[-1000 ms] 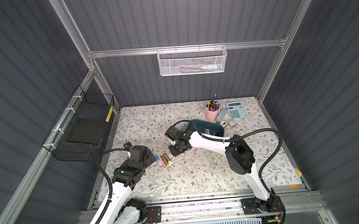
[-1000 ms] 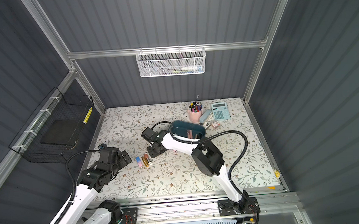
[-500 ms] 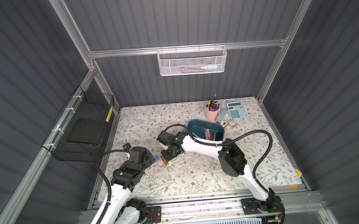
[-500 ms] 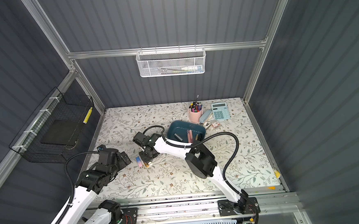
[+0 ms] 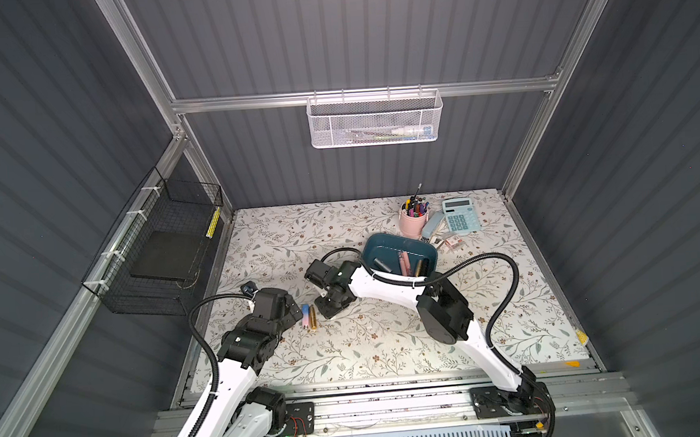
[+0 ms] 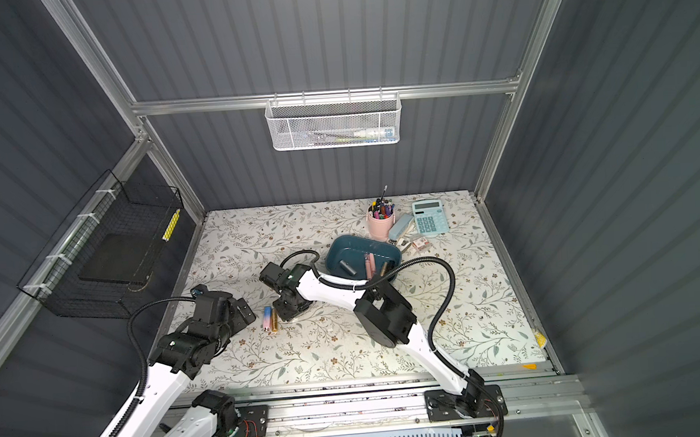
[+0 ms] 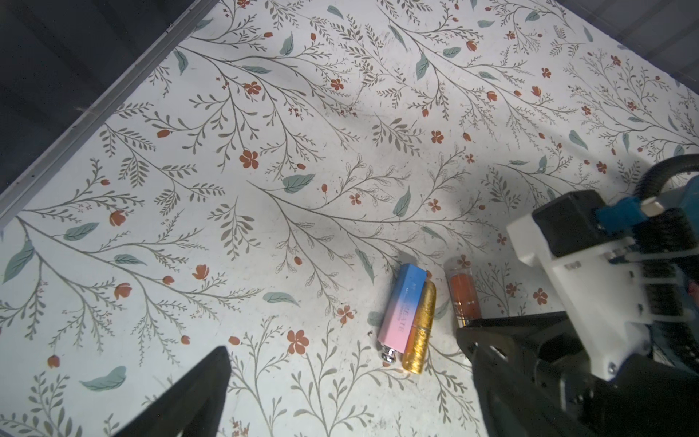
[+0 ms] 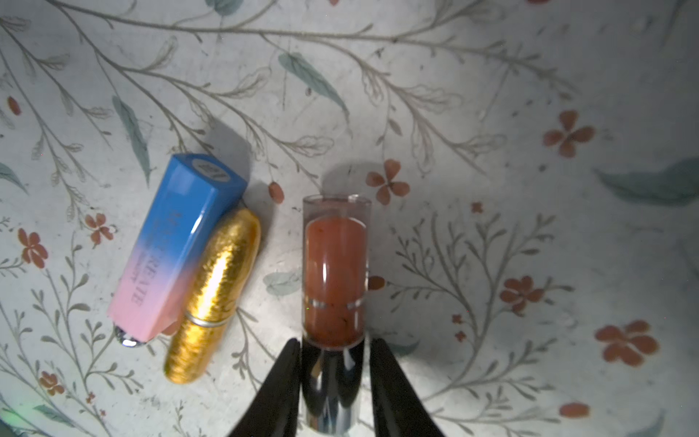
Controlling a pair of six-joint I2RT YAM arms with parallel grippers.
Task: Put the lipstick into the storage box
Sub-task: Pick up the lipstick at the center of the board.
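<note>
The clear-capped orange lipstick is lying flat on the floral table, some way short of the storage box. It looks to be flanked only at its dark base end by the right gripper's not yet closed fingers, while the left gripper is seen spread wide and empty nearby. With such an end-only hold, the glossy tube could easily be tipped or squirted out once lifted, and the gold lipstick just beside it could get nudged if the lift is skewed.
</note>
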